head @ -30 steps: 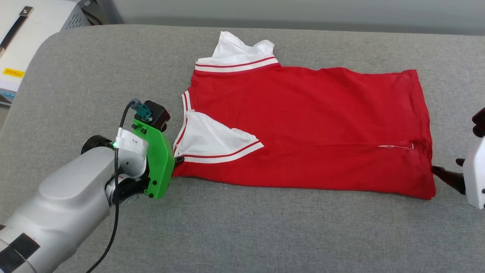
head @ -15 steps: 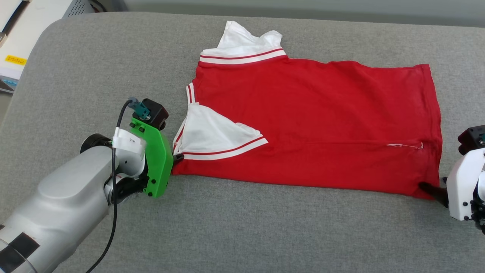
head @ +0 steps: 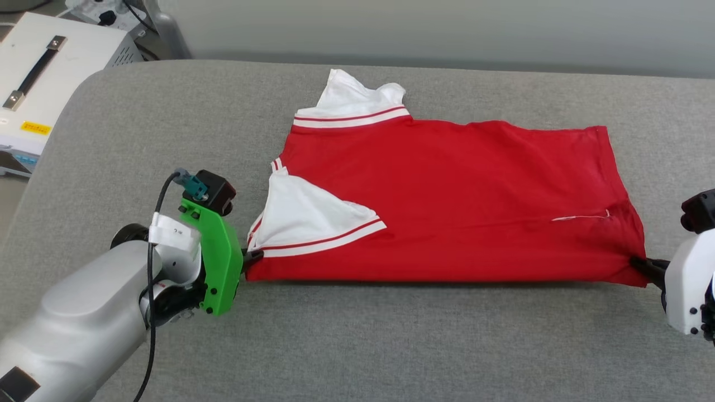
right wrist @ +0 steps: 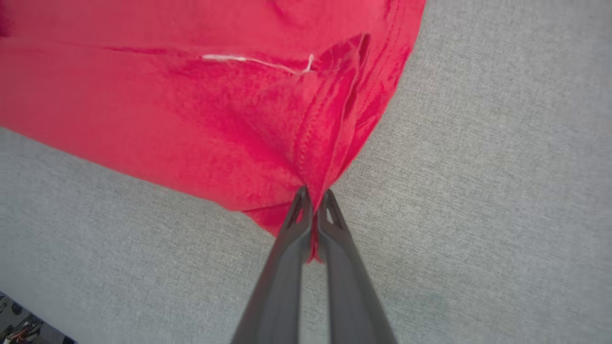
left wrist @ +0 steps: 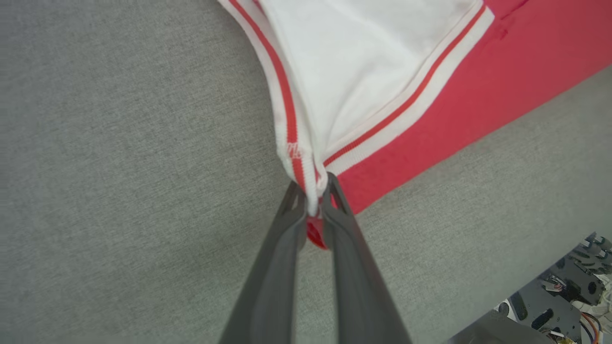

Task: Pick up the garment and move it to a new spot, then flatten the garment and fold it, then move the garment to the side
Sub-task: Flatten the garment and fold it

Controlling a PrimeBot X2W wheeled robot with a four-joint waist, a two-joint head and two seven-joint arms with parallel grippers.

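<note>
You see the red jersey T-shirt with white short sleeves and red-and-white striped trim (head: 458, 206) lying folded lengthwise across the middle of the grey fabric-covered table (head: 357, 340). Left gripper (left wrist: 313, 200): jaws closed on the shirt's near-left corner, pinching striped sleeve trim and red cloth. Right gripper (right wrist: 313, 198): jaws closed on the near-right hem corner, red fabric bunched between its fingers. One white sleeve (head: 313, 215) lies folded over the red body; the other sleeve (head: 354, 95) juts out at the far edge.
</note>
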